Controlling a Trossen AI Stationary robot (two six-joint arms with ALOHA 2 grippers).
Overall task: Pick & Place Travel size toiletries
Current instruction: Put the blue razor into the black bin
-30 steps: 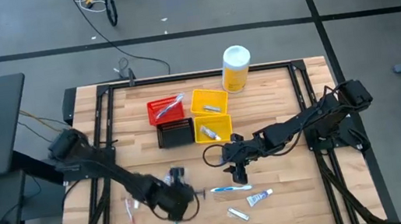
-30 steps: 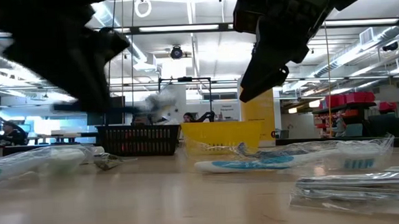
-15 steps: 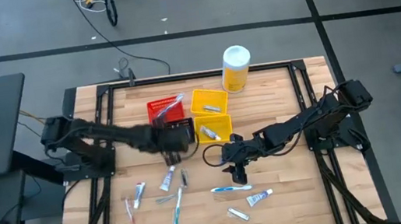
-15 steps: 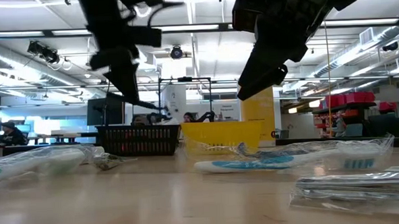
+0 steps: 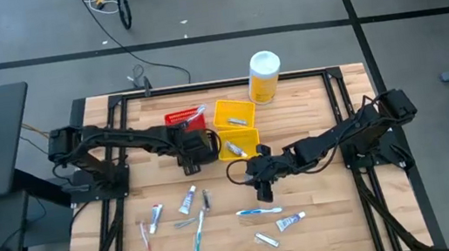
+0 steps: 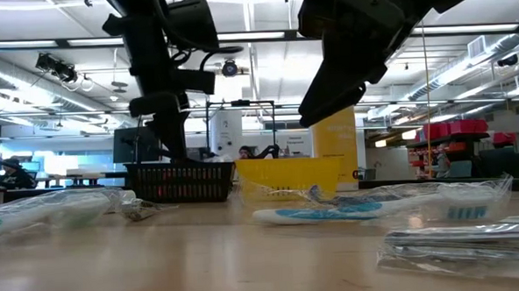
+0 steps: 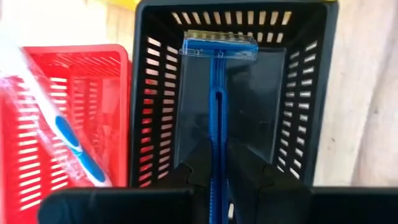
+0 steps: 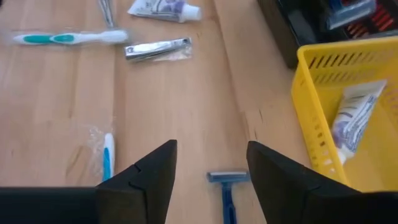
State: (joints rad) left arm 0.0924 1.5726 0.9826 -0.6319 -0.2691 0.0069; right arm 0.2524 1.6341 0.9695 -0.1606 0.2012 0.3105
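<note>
My left gripper (image 5: 197, 151) hangs over the black bin (image 7: 155, 93), shut on a blue razor (image 7: 217, 81). In the low view it (image 6: 166, 123) stands just above the bin's rim (image 6: 182, 171). Beside the black bin, the red bin (image 7: 68, 124) holds a wrapped toothbrush (image 7: 71, 140). My right gripper (image 5: 262, 192) is open above the table's middle, with another blue razor (image 8: 227, 186) lying on the wood below its gap. Toothbrushes (image 5: 197, 230), (image 5: 259, 212) and tubes (image 5: 187, 201), (image 5: 291, 220) lie flat on the near half of the table. My left gripper pinches the razor's handle (image 7: 216, 163) between its two fingers, which lie along it and slant down from the table's left. The razor is lifted, and its head (image 7: 219, 45) points away from the fingers over the black bin's inside.
Two yellow bins (image 5: 235, 115), (image 5: 240, 145) stand to the right of the red and black ones, one holding a tube (image 8: 351, 121). A large yellow bottle (image 5: 264, 76) stands at the far edge. A metal clipper (image 8: 158, 48) lies among the loose items.
My left gripper has swung from the near left of the table toward the far edge and now hangs over the black bin, still shut. My right gripper has stayed in place.
</note>
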